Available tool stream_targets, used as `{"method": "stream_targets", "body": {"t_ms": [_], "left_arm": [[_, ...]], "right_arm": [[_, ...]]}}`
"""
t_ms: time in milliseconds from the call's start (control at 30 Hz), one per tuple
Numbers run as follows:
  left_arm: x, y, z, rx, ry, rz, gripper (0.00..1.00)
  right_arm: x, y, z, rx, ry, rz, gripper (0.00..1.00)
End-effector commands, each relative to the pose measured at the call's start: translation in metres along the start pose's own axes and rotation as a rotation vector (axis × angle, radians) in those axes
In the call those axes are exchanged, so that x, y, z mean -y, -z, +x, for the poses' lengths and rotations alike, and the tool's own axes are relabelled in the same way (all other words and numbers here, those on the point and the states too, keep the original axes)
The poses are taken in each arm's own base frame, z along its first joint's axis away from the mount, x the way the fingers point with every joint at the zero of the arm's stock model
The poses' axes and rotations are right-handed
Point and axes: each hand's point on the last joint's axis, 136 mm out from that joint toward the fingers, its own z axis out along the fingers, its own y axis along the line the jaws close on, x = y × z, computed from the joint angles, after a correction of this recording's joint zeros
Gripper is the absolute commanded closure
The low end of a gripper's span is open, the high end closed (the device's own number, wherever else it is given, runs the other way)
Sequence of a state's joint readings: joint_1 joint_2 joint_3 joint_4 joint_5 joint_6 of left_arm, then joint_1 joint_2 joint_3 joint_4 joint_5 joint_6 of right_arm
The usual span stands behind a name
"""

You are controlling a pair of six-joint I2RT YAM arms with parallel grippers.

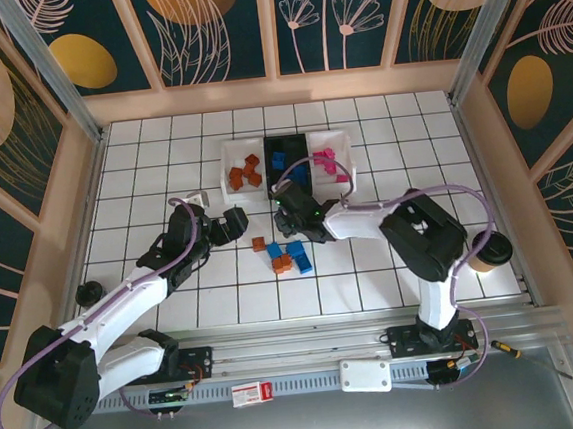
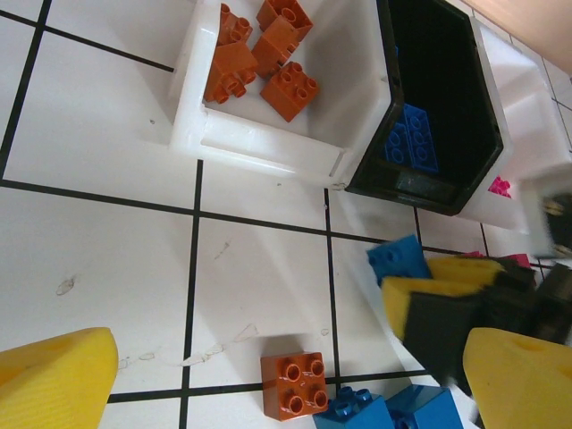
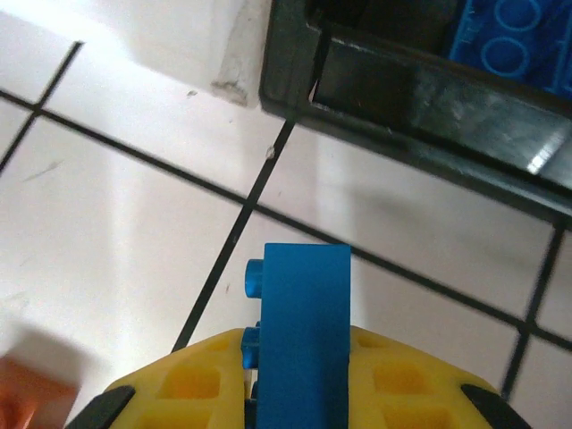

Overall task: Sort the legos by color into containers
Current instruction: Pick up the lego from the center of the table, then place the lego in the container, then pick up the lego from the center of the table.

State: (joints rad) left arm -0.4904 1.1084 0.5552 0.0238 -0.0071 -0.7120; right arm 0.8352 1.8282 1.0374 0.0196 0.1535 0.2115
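right wrist view: your right gripper [image 3: 299,384] pinches a blue lego brick [image 3: 304,313] near the black bin [image 3: 420,80]. your left gripper [image 2: 286,380] hangs with fingers spread wide.

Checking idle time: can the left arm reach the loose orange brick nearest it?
Likely yes: the left gripper is open and faces the orange brick, with only bare tile between them.
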Motion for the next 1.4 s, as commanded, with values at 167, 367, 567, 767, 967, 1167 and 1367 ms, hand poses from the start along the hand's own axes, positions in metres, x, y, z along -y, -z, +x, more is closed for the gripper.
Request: {"method": "stream_targets", "body": {"t_ms": [167,367,567,767,967,1167,1367], "left_arm": [[0.0,0.001,0.005,-0.019,-0.015,0.006,0.01],[-0.003,0.002,0.006,-0.022,-0.024,-0.008,0.01],[-0.005,-0.001,0.011,-0.04,-0.03,-0.015,0.01],[-0.006,-0.007,0.018,-0.077,-0.058,-0.024,0.03],[-0.003,-0.022,0.042,-0.135,-0.11,-0.058,0.05],[0.004,-0.045,0.067,-0.202,-0.151,-0.07,0.15],[0.012,-0.069,0.07,-0.225,-0.164,-0.095,0.24]], "right_arm": [[0.001,0.079,-0.078,0.236,-0.091,-0.093,0.9],[0.034,0.045,-0.117,0.211,-0.149,-0.012,0.9],[0.064,-0.005,-0.14,0.156,-0.2,0.1,0.88],[0.068,-0.028,-0.158,0.154,-0.225,0.104,0.56],[0.061,-0.014,-0.168,0.19,-0.239,0.069,0.39],[0.055,0.009,-0.145,0.204,-0.242,0.048,0.38],[0.05,0.032,-0.118,0.214,-0.233,0.039,0.38]]}}
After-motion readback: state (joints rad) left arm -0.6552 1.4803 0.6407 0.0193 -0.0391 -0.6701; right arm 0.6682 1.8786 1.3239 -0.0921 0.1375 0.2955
